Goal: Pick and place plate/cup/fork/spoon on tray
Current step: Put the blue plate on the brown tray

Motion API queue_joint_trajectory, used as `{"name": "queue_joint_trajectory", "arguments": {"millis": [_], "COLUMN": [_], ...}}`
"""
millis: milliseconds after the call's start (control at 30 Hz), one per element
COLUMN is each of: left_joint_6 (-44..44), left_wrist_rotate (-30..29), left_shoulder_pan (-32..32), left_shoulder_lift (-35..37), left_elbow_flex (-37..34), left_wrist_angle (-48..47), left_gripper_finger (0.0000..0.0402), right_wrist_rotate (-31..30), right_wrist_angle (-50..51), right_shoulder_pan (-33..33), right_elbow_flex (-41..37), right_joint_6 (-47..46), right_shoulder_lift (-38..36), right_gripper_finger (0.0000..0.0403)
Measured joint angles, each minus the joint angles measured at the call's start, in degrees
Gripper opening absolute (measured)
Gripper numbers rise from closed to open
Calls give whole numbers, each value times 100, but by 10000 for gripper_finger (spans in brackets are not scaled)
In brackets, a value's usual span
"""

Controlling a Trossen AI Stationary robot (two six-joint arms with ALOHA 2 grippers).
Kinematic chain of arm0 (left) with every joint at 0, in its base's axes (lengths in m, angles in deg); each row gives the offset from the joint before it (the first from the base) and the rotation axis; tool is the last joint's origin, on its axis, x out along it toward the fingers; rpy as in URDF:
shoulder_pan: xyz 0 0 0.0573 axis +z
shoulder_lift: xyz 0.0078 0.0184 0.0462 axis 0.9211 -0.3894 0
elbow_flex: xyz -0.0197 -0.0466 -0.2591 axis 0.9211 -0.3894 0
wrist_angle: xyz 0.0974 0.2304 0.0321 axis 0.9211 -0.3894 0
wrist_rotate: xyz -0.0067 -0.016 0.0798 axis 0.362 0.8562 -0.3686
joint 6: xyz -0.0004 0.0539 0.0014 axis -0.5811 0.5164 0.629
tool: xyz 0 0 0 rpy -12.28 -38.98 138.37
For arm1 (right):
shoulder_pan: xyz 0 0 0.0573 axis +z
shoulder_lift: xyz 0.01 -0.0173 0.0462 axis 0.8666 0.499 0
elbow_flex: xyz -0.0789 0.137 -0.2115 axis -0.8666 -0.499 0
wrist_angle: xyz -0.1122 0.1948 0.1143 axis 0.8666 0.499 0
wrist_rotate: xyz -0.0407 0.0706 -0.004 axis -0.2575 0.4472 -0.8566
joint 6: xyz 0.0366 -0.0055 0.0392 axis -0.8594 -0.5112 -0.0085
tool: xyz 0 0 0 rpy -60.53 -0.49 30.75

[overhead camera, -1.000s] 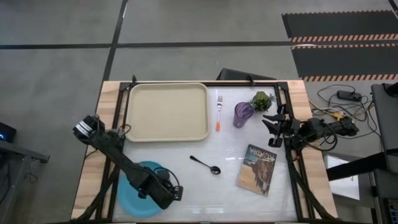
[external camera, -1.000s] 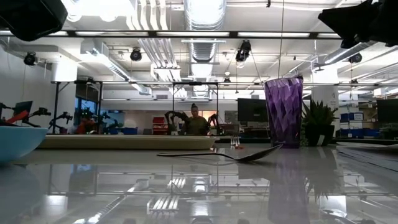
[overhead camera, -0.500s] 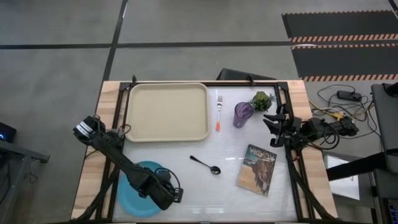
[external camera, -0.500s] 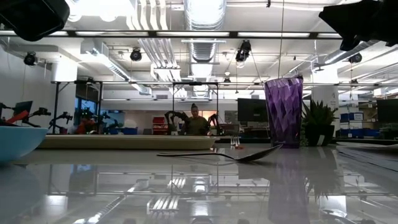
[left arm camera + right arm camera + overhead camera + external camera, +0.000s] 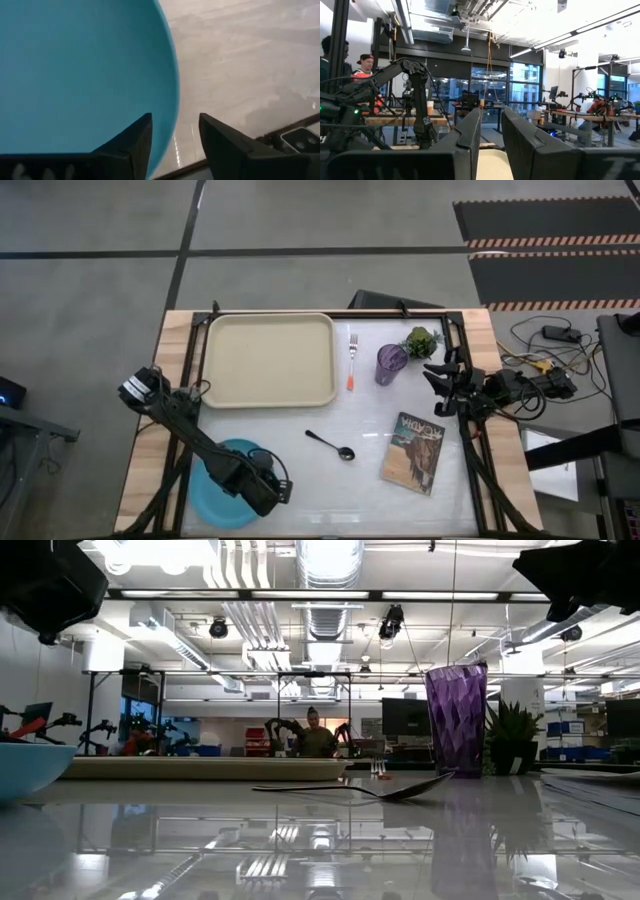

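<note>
At the near left corner of the table point(image 5: 300, 415), the left gripper point(image 5: 175, 137) is placed over the right edge of the plate point(image 5: 215, 485). Its two fingers are held apart, one finger above the blue surface and the other finger outside the rim, and the edge of the plate is seen between them. It cannot be told from the views whether the plate is touched by them. The plate itself is lying flat on the table, well apart from the tray point(image 5: 270, 360).

The tray is set at the far left part of the table and nothing is seen on it. Just beside its right rim the fork point(image 5: 352, 360) is laid, with the orange end toward the near side. The cup point(image 5: 391, 363) is standing upright to the right of the fork, and a small green plant point(image 5: 421, 341) is seen near it. The spoon point(image 5: 331, 444) is laid near the middle of the table, and a book point(image 5: 414, 452) is placed to its right.

The right gripper point(image 5: 438, 385) is held at the right edge of the table, with its fingers a little apart and nothing between them.
</note>
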Motion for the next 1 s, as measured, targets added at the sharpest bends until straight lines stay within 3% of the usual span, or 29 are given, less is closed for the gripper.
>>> {"name": "queue_joint_trajectory", "arguments": {"millis": [533,633,800,1000], "left_joint_6": [63,146,162,589], "left_wrist_rotate": [17,160,233,517], "left_shoulder_pan": [2,2,7,4], "left_shoulder_lift": [-421,-475,-404,-265], "left_elbow_flex": [-16,-16,-8,165], "left_wrist_angle": [52,160,207,178], "left_gripper_finger": [116,92,21,8], "right_wrist_rotate": [-6,-8,-8,-8], "right_wrist_angle": [42,41,38,38], "right_shoulder_pan": [2,2,0,1], "right_elbow_flex": [0,0,0,0], "right_joint_6": [89,110,124,179], "right_shoulder_lift": [0,0,0,0], "right_gripper_finger": [68,68,68,68]}}
